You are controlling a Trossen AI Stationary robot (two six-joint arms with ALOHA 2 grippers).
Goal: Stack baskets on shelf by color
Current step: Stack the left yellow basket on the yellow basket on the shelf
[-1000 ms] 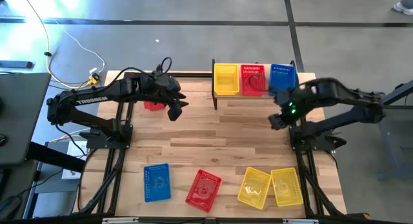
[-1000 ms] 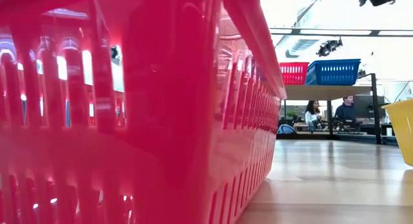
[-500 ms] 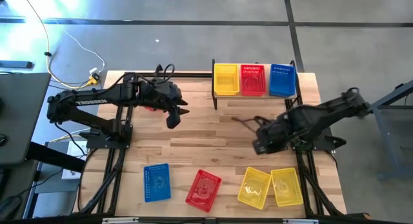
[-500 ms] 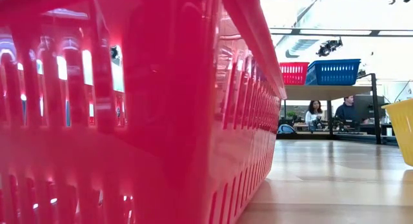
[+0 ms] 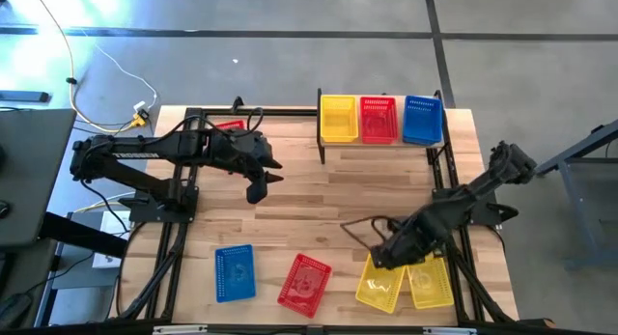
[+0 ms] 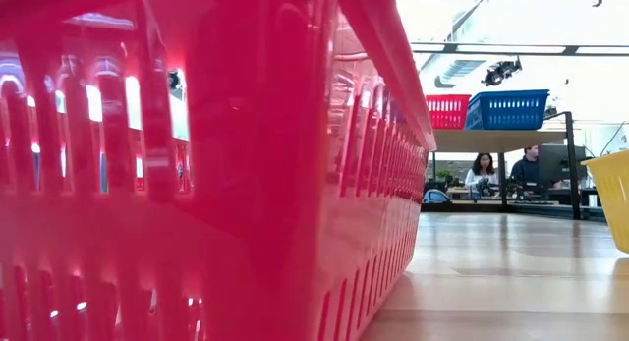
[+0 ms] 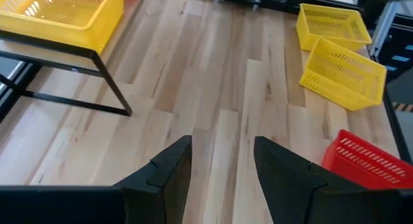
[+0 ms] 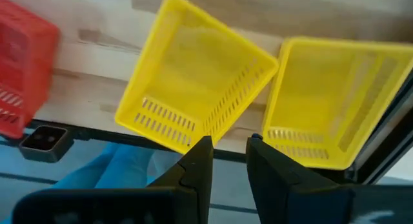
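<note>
On the shelf (image 5: 379,143): one yellow basket (image 5: 338,118), one red basket (image 5: 379,119), one blue basket (image 5: 422,119) side by side along the table's far edge — one layer of each colour.
Left on the table (image 5: 319,195): blue basket (image 5: 234,271), red basket (image 5: 305,280) and two yellow baskets (image 5: 380,280) (image 5: 431,281) along the near edge; another red basket (image 5: 230,126) by the far-left corner, partly hidden by the left arm.
Progress: roughly a third, by my judgement.
Left tool (image 5: 259,183): hovers over the table's left-centre, fingers spread, empty.
Right tool (image 5: 383,255): reaches low over the yellow pair near the near-right corner, fingers (image 8: 197,164) parted, gripping nothing — likely the next pick.
</note>
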